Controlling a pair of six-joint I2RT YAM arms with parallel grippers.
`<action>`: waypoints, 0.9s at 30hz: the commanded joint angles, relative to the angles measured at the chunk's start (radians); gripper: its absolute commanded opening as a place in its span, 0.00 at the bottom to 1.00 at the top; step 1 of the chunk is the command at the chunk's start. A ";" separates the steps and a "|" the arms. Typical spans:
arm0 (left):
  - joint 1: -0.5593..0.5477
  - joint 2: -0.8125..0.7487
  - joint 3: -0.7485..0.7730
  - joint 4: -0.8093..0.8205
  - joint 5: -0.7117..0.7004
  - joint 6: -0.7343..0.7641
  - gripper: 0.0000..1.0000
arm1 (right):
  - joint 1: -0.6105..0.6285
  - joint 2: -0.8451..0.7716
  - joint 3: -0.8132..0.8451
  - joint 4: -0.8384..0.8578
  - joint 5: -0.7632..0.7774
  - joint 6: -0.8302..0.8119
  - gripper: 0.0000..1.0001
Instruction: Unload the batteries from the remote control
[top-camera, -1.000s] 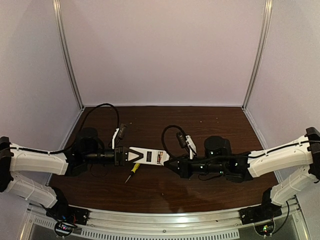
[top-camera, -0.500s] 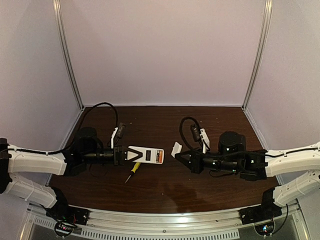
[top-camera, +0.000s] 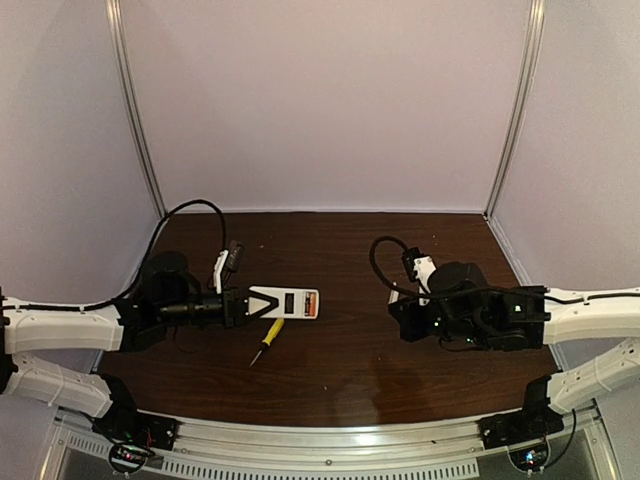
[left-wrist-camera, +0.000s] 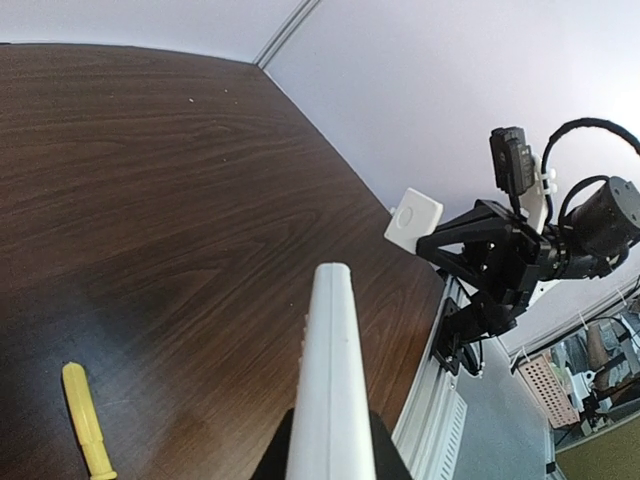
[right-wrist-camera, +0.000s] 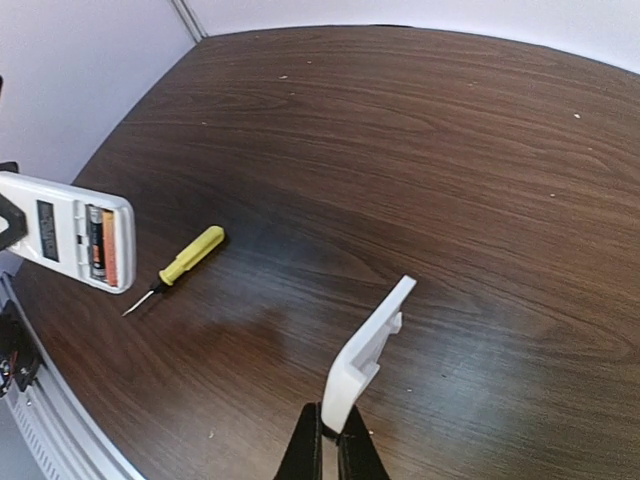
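Note:
My left gripper (top-camera: 250, 305) is shut on the remote control (top-camera: 287, 302), holding the white bar level above the table. The left wrist view shows the remote (left-wrist-camera: 332, 380) edge-on, sticking out from between the jaws. Its far end is open, and the batteries lie inside side by side: a dark one (right-wrist-camera: 95, 243) and an orange one (right-wrist-camera: 110, 250). My right gripper (right-wrist-camera: 330, 445) is shut on a small white plastic cover piece (right-wrist-camera: 372, 345), held well to the right of the remote above bare wood. The same piece (left-wrist-camera: 413, 220) shows at the right gripper's tip in the left wrist view.
A yellow-handled screwdriver (top-camera: 267, 340) lies on the dark wooden table (top-camera: 340, 370) just below the remote, also seen as the screwdriver (right-wrist-camera: 180, 260) in the right wrist view. Pale walls close the table in at the back and sides. A metal rail (top-camera: 320, 440) runs along the near edge.
My right gripper has drawn back to the right, away from the remote's end, carrying the white cover piece. The left gripper with the remote has shifted slightly left.

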 joint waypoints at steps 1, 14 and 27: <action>-0.003 -0.018 0.032 -0.001 -0.044 0.036 0.00 | 0.012 0.042 0.076 -0.268 0.177 0.021 0.00; -0.003 0.009 0.046 -0.032 -0.094 0.062 0.00 | 0.012 0.248 0.157 -0.509 0.290 0.083 0.00; -0.002 -0.002 0.045 -0.041 -0.092 0.066 0.00 | -0.015 0.422 0.146 -0.574 0.311 0.106 0.00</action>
